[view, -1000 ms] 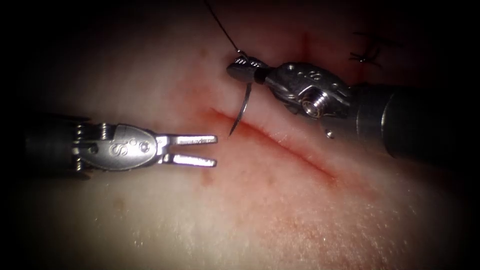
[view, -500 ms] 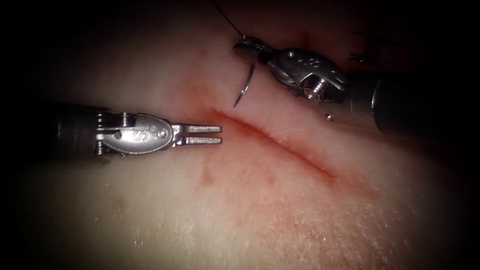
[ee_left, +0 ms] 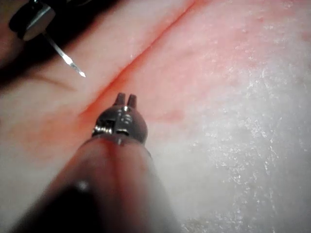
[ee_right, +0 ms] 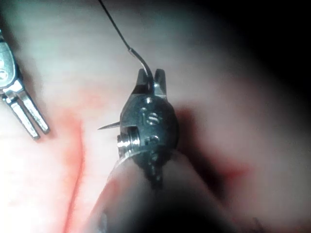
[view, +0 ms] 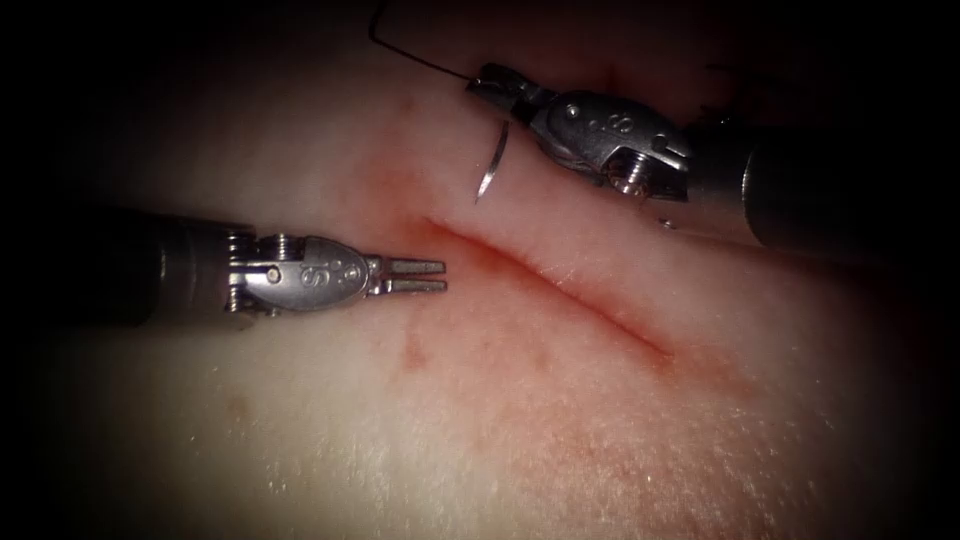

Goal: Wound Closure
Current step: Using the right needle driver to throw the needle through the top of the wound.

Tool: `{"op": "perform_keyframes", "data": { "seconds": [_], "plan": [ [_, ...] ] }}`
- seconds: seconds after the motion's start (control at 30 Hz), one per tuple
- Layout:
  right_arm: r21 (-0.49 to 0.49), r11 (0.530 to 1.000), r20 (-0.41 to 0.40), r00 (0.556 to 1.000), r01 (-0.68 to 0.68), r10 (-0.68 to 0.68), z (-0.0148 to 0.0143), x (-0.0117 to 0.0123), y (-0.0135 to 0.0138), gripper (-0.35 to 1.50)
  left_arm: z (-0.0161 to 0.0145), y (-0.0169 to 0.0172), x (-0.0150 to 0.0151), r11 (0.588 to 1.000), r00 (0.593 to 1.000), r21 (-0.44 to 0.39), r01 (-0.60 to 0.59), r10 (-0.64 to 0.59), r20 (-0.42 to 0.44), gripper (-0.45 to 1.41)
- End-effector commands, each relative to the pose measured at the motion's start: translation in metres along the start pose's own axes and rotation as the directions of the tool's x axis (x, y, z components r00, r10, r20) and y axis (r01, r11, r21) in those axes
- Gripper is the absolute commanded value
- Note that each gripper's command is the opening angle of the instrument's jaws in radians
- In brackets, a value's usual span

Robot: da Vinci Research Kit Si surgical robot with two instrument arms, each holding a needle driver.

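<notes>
My right tool comes in on the right side of the cut, its jaws shut on the curved needle close to the thread end. The needle hangs below the jaws with its tip free, above the tissue just past the cut's upper left end. The thread runs up and to the left from the needle's end. My left tool lies on the left side of the cut, tips beside its upper end, jaws a narrow gap apart and holding nothing. The left wrist view shows these jaws and the needle tip.
Red fluid stains the tissue along the cut and in a small patch below the left tool. In the right wrist view the right tool's jaws hold the needle, and the left tool lies beside the cut.
The right tool has lifted the needle up and away from the cut's end. The left tool has moved up and right toward the cut, and its jaws have narrowed from wide open.
</notes>
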Motion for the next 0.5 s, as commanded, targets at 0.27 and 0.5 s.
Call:
{"op": "perform_keyframes", "data": {
  "seconds": [0.27,0.5],
  "plan": [
    [-0.002,0.995,-0.012,0.995,0.103,-0.103,0.0012,-0.0007,-0.0008,-0.35,0.0018,0.0005,-0.0022,1.000,0.995,-0.011,0.018,-0.016,0.097,-0.20],
    [-0.008,0.983,-0.016,0.983,0.182,-0.182,0.0011,-0.0010,-0.0009,-0.35,0.0029,0.0012,-0.0039,0.998,0.985,-0.042,0.047,-0.040,0.170,-0.23]
  ]
}}
